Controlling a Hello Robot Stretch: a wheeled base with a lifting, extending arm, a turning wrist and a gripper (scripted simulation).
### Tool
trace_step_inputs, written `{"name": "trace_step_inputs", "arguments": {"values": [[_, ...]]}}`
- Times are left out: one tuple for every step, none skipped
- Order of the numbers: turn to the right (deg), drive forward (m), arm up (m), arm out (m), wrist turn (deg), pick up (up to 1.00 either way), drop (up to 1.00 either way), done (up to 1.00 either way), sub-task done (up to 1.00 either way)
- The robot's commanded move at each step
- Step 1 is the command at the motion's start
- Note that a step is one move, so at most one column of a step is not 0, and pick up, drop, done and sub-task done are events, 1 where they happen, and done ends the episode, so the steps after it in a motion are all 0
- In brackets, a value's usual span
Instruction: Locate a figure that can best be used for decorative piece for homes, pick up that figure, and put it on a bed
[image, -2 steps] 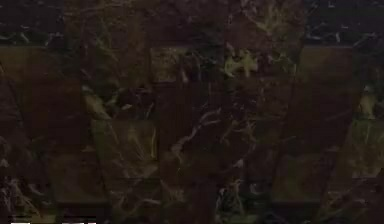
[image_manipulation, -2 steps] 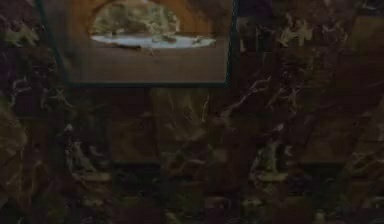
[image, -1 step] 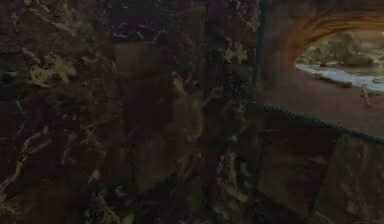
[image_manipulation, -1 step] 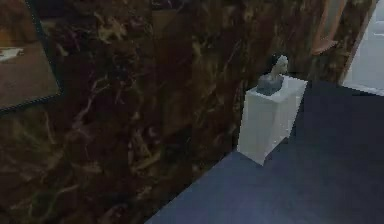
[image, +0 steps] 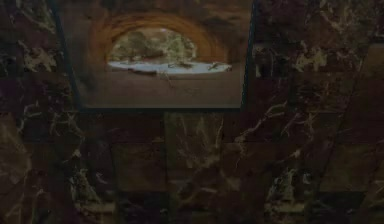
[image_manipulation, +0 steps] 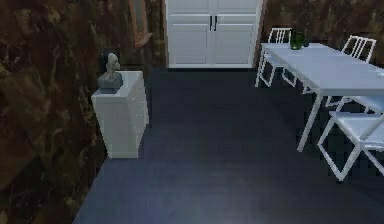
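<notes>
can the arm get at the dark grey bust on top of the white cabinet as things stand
No, it is too far off yet: the dark grey bust on the white cabinet stands toward the arm side view's left, bare floor before it.

We face a dark marble wall (image: 310, 130) hung with a framed painting (image: 150, 55) of an arch; beside us, dark floor (image_manipulation: 220, 140); a white stand (image_manipulation: 118, 125) left; far, a white double door; right, a white table (image_manipulation: 335, 68) with white chairs (image_manipulation: 358, 130).
</notes>
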Motion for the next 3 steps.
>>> {"name": "trace_step_inputs", "arguments": {"values": [[6.0, 0.0, 0.0, 0.0, 0.0, 0.0, 0.0, 0.0, 0.0], [0.0, 0.05, 0.0, 0.0, 0.0, 0.0, 0.0, 0.0, 0.0], [45.0, 0.0, 0.0, 0.0, 0.0, 0.0, 0.0, 0.0, 0.0]]}}
